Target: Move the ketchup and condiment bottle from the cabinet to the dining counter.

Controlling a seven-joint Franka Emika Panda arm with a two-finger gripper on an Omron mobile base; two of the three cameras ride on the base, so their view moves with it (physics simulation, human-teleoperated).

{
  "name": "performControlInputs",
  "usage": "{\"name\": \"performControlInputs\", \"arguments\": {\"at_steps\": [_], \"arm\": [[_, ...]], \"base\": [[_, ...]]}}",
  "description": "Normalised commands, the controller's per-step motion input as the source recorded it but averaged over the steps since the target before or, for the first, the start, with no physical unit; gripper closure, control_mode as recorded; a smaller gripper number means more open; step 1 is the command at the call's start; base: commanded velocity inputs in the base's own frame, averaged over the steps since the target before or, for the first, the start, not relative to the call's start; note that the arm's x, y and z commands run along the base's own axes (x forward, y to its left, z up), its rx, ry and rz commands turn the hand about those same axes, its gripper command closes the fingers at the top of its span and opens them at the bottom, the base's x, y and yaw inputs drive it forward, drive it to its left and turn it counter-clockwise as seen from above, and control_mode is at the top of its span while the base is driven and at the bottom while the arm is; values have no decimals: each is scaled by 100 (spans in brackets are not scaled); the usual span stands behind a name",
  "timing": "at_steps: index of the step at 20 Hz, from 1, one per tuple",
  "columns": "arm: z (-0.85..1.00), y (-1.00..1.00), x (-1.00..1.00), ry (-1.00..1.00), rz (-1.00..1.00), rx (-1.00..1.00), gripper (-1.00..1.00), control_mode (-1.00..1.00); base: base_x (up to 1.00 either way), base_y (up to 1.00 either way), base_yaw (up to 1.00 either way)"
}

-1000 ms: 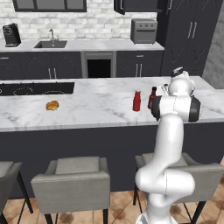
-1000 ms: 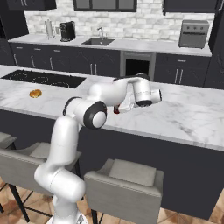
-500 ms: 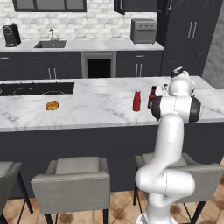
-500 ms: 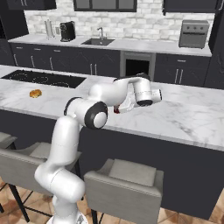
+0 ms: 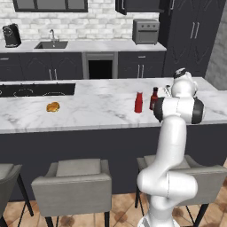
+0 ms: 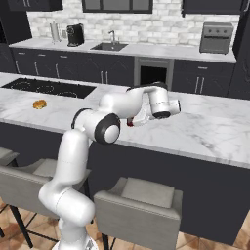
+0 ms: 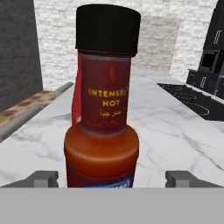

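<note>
The condiment bottle (image 5: 154,98), dark brown-red with a pale label, stands upright on the dining counter (image 5: 88,111), close to the right of the all-red ketchup (image 5: 138,103). In the hand view the condiment bottle (image 7: 103,131) looms close between my gripper's (image 7: 112,179) fingertips (image 7: 46,178), which stand wide apart with gaps on both sides of it. A red sliver of ketchup (image 7: 78,98) shows behind it. From the right base view my gripper (image 6: 134,120) reaches low over the marble (image 6: 210,132). A dark upper cabinet (image 5: 139,5) hangs on the back wall.
A small bun (image 5: 52,107) lies on the counter left of the bottles, near the black cooktop (image 5: 35,90). Grey stools (image 5: 77,181) line the near side. On the back counter stand a toaster oven (image 5: 146,31) and a coffee machine (image 5: 11,35).
My jaws have spread apart and let go of the condiment bottle, which stays standing on the counter. The arm has barely moved.
</note>
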Motion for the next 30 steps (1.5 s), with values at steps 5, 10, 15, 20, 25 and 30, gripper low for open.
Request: {"name": "performControlInputs", "arguments": {"at_steps": [5,10,15,20,25,30], "arm": [[0,-12,4,0,0,0,-100,-100],[0,-28,1,0,0,0,-100,-100],[0,-28,-6,-1,0,-1,-100,-100],[13,-22,-28,-4,0,-4,-100,-100],[26,-7,-40,-1,-7,-16,-100,-100],[21,3,-46,0,-17,-17,-100,-100]], "base": [[0,0,0],[0,0,0],[0,0,0],[0,0,0],[0,0,0],[0,0,0]]}}
